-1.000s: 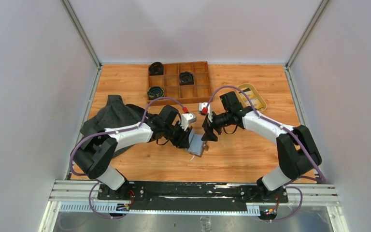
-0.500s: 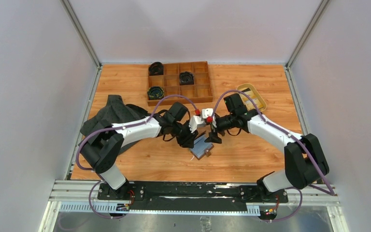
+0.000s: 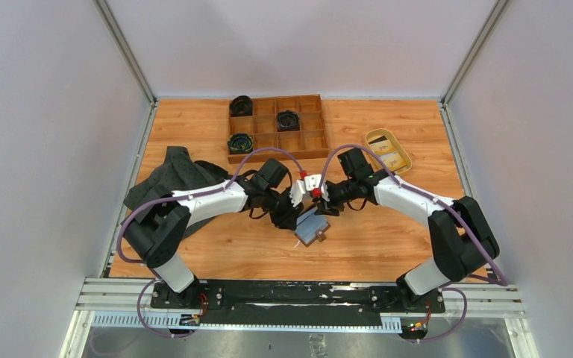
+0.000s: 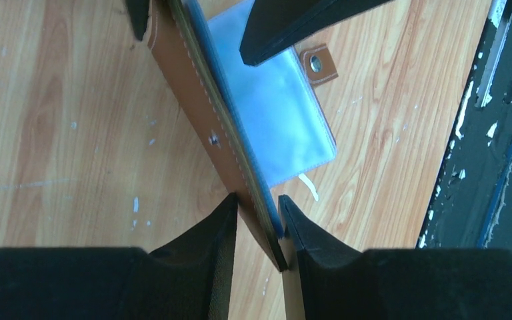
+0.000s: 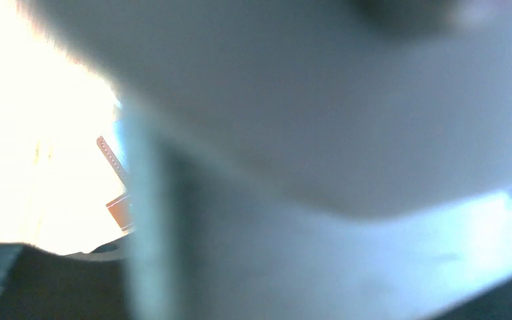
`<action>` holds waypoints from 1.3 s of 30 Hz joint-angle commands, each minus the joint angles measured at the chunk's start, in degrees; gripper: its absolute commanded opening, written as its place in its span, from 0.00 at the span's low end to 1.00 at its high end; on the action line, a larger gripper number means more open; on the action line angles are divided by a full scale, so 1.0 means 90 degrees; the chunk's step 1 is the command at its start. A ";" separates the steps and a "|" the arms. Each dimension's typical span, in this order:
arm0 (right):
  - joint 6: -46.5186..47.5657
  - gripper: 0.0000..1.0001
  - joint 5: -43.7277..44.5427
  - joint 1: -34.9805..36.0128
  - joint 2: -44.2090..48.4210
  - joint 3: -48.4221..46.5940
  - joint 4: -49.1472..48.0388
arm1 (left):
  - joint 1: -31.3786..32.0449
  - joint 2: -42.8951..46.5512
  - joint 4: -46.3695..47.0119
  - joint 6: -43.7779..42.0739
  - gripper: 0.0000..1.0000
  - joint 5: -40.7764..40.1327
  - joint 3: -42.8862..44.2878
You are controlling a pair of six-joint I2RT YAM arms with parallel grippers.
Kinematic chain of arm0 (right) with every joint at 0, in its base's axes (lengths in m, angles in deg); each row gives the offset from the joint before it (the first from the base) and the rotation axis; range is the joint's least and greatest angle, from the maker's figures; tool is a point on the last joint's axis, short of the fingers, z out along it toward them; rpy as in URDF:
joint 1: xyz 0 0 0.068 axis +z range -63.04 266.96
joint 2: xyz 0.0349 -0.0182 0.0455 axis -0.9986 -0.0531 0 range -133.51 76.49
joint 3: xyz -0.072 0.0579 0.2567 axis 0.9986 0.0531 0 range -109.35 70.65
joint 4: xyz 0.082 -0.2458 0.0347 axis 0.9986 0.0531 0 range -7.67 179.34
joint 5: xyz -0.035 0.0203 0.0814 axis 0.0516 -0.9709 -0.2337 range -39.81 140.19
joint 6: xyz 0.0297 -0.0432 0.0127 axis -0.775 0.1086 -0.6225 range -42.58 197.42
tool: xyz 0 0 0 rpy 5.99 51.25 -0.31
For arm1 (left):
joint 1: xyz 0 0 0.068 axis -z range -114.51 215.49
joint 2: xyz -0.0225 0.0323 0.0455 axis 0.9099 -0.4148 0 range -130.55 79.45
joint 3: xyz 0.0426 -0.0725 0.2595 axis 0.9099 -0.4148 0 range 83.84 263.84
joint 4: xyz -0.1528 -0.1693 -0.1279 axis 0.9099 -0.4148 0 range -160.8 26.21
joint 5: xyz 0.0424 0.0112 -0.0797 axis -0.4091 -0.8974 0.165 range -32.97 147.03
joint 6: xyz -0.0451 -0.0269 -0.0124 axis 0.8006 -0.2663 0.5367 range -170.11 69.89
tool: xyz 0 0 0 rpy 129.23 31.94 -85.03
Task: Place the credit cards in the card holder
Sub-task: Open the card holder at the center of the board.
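Left gripper (image 4: pixel 257 212), mine, is clamped on the edge of the small brown leather folding card holder (image 4: pixel 197 93), holding its cover tilted up off the orange wooden surface (image 3: pixel 388 239). The pale blue clear sleeves (image 4: pixel 277 113) lie open on that surface. My right gripper (image 3: pixel 327 206) sits just beside the holder, one dark finger (image 4: pixel 293 23) over the sleeves; its jaws are partly open, though I cannot tell whether they are moving. Yellow-gold credit cards (image 3: pixel 382 142) lie in the tan oval dish (image 3: pixel 409 160), well apart.

Left arm (image 3: pixel 201 203) and right arm (image 3: pixel 406 198) reach inward, left tool (image 4: pixel 257 208) pinched narrow, right tool (image 3: pixel 327 210) alongside.
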 commanded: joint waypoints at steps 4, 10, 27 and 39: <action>0.0245 0.27 0.0167 0.0362 -0.0143 0.0095 -0.0296 | -0.0154 0.0329 0.0561 0.0536 0.34 0.0230 -0.0286; 0.0311 0.00 0.0081 0.0346 0.0026 0.0185 -0.0220 | -0.0264 0.0765 0.0907 0.1044 0.41 -0.0078 -0.0663; -0.3814 0.00 0.0933 0.0016 0.0633 0.0196 -0.0240 | -0.0384 0.5119 0.2659 0.5051 1.00 -0.3093 -0.3263; -0.3903 0.00 0.1023 0.0015 0.0410 0.0274 -0.0326 | 0.0409 0.4982 0.4629 0.7694 0.72 -0.2899 -0.4557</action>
